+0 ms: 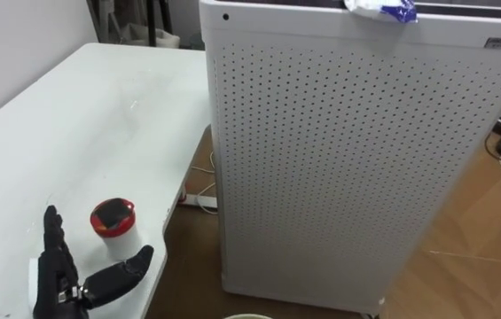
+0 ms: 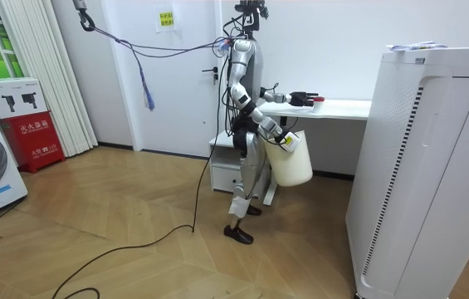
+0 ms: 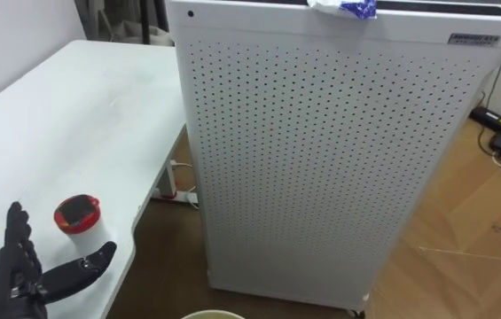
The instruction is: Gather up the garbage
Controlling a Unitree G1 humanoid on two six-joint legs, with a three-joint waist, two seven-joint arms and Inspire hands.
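One red-lidded cup (image 1: 113,217) stands beside the open, empty fingers (image 1: 54,241) of the left hand (image 1: 60,283).

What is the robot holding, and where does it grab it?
The left hand is open above the white table, holding nothing. The right hand carries a cream plastic bucket, seemingly by its top edge.

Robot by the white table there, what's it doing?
The robot stands at the white table, its left robot hand open above the tabletop, just short of a small red-lidded cup and not touching it. A white bucket hangs at its right robot hand, beside the table's edge. Next to the table is a tall perforated cabinet with a crumpled wrapper on top. Neither the cup nor the wrapper is picked up yet.
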